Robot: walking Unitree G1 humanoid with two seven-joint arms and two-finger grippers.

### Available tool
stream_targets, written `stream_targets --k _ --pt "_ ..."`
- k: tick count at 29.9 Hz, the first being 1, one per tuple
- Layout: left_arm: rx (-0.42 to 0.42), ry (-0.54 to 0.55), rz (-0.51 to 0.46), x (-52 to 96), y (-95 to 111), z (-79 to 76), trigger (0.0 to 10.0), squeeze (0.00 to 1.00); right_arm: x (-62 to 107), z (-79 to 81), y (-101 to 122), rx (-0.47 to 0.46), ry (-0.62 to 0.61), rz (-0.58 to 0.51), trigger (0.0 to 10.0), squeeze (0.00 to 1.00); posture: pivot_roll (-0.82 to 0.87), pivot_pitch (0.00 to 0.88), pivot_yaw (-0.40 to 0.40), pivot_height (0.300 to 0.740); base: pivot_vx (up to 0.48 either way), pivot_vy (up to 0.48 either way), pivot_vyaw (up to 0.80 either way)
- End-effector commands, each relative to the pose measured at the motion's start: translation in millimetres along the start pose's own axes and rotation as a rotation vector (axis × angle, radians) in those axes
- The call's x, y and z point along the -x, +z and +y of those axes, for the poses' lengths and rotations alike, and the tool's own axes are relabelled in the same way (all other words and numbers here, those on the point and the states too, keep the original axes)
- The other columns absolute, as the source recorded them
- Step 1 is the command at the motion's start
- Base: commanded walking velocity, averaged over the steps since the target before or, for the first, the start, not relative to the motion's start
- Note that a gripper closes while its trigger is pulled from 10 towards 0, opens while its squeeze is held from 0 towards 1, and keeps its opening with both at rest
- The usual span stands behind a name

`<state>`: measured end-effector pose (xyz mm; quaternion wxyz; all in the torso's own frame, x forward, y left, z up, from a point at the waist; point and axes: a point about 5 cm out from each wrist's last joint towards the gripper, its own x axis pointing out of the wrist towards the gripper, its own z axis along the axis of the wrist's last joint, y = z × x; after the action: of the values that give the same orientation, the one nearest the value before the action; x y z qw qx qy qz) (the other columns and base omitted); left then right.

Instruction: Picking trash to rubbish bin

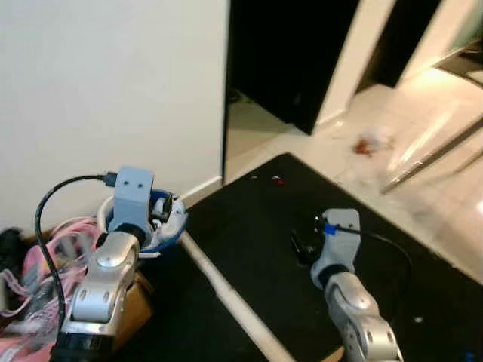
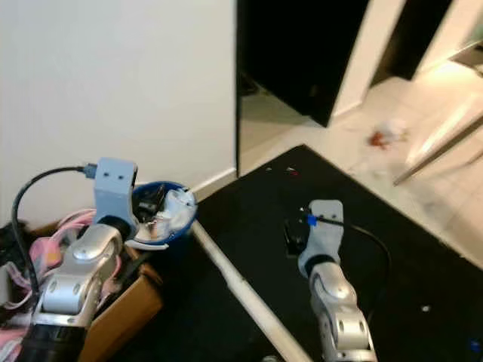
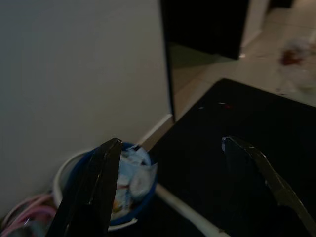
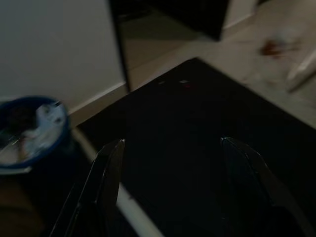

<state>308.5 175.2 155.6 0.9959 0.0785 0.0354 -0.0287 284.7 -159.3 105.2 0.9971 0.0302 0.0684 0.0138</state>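
A blue rubbish bin with a white liner stands by the wall, full of crumpled wrappers. A red-and-white scrap of trash lies far off on the pale tiles, also seen as trash from the right wrist. My left gripper is open and empty, held above and just short of the bin. Over the black mat my right gripper is open too, with nothing between its fingers. Both silver arms reach forward in the eye views.
A white pole lies slantwise across the mat. A cardboard box and pink clutter sit at the left by the white wall. A dark doorway opens ahead. Metal furniture legs cross the tiles at right.
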Motion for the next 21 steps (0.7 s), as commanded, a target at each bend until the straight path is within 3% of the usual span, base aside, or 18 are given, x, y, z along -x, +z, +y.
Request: stream_targets --k 1,21 --pt "-0.005 0.004 0.022 1.7 -6.3 0.0 10.0 0.0 1.5 2.3 -5.8 -0.009 0.004 0.027 10.0 0.0 0.0 0.129 0.009 0.74 0.0 0.0 -0.8" --pt "0.031 0.058 0.036 -0.2 -8.1 7.8 10.0 0.0 1.3 3.1 -4.6 -0.025 0.002 0.019 10.0 0.0 0.01 0.132 0.018 0.74 0.0 0.0 -0.8"
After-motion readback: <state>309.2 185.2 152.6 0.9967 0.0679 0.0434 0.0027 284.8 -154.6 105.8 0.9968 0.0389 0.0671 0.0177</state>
